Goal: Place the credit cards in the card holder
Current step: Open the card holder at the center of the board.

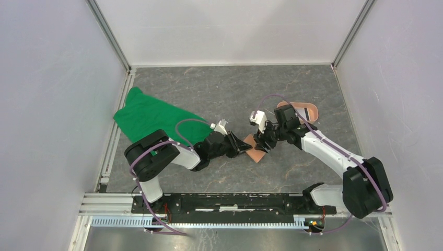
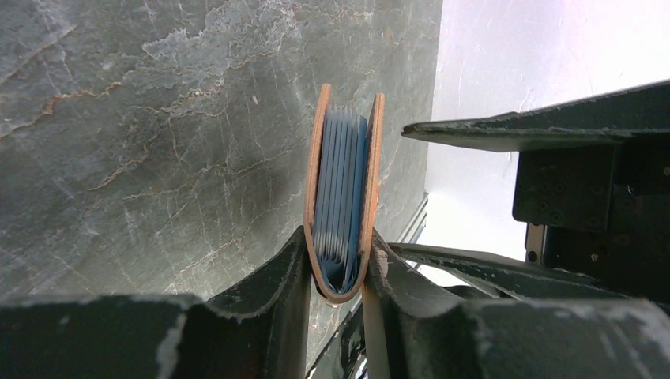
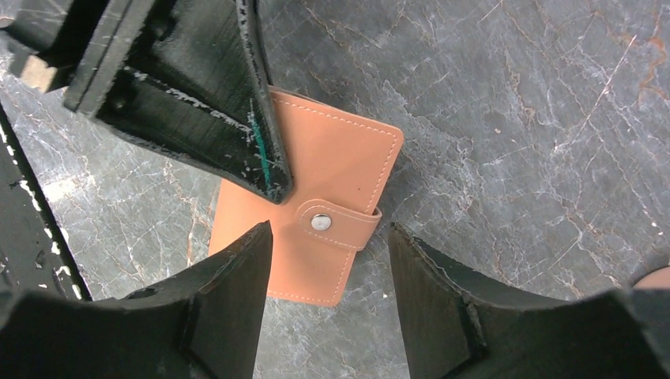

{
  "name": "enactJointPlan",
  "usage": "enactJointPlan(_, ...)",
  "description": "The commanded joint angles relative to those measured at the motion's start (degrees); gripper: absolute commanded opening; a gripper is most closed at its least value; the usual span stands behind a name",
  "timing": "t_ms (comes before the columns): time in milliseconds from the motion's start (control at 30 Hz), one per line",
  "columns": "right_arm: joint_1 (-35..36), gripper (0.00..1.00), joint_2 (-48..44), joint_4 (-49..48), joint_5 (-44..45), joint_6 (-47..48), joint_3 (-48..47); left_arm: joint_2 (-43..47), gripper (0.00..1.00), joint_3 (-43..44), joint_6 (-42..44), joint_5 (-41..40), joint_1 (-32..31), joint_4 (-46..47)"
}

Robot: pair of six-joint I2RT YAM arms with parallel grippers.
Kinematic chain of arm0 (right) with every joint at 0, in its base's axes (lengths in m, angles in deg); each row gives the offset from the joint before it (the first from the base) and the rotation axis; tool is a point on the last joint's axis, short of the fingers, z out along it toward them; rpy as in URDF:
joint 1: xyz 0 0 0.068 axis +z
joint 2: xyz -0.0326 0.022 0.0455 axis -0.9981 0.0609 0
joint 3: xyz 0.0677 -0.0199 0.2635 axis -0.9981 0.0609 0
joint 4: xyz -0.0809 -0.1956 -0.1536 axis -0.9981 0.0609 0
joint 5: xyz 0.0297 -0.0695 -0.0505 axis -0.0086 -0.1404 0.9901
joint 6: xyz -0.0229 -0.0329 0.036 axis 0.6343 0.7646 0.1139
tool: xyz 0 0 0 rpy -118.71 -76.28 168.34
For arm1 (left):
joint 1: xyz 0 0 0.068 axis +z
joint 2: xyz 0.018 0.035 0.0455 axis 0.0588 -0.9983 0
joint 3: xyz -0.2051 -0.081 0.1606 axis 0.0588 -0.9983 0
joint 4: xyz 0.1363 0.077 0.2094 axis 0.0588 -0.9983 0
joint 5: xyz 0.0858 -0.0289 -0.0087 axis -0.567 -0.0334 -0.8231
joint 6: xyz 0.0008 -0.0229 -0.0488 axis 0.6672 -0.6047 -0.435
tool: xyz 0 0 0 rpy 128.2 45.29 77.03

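**A:** Tan leather wallet [image 3: 340,158]: where is it?

**B:** Mid-counter [image 3: 513,118], between the two arms. The left hand [image 2: 338,245] has it pinched by one edge, a finger on each cover, closed down narrow on it. I can't say whether it rests on the stone or hangs just off it.

**A:** Open or folded?

**B:** Folded. The strap [image 3: 348,227] lies across the front and its stud looks pressed home. End-on from the left wrist, the blue-grey pockets [image 2: 340,189] sit packed between the covers.

**A:** Any cards in them?

**B:** Can't tell. No card edge stands out from the pocket leaves, and I see a loose card only in the tray.

**A:** And the right hand [image 3: 330,237]?

**B:** Spread wide and holding nothing. It is poised just above the wallet with a finger to either side of the strap.

**A:** So how far along are we?

**B:** My guess is that the filling hasn't started. The wallet is strapped shut and neither hand carries a card. The right hand looks placed to work that strap loose while the left steadies the wallet. After that, opening it, fetching the cards and sliding them in would all remain. A finished, closed wallet would look much the same, though.

**A:** Anything else about?

**B:** A green cloth [image 1: 151,117] lies well off beyond the left arm. A pink tray [image 1: 309,111] sits behind the right arm, partly hidden, with a black-striped white card showing in it.
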Motion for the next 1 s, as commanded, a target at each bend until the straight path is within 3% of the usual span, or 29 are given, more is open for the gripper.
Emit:
enactJointPlan(0, 0.6, 0.62, 2.2, -1.6, 0.3, -0.8, -2.2, 1.4, 0.02, 1.7, 1.1, -0.5, -0.5, 2.4)
enactJointPlan(267, 3.0, 0.62, 5.8, -2.2, 3.9, -1.0, -2.3, 2.3, 0.02, 2.0, 1.1, -0.1, -0.8, 2.1)
enactJointPlan(467, 3.4, 0.41, 7.6, -2.1, 10.2, -0.7, -2.5, 4.7, 0.02, 1.6, 1.8, 0.0, -1.0, 1.1)
enactJointPlan(700, 3.4, 0.02, 6.7, -3.0, 11.0, -0.9, -2.6, 6.7, 0.02, 1.4, 2.4, 1.1, -1.1, -0.4)
enactJointPlan(967, -3.7, 0.00, 2.2, -4.9, 5.2, -2.5, -0.3, 7.5, 0.02, -2.0, 2.5, -0.4, -1.0, -1.2)
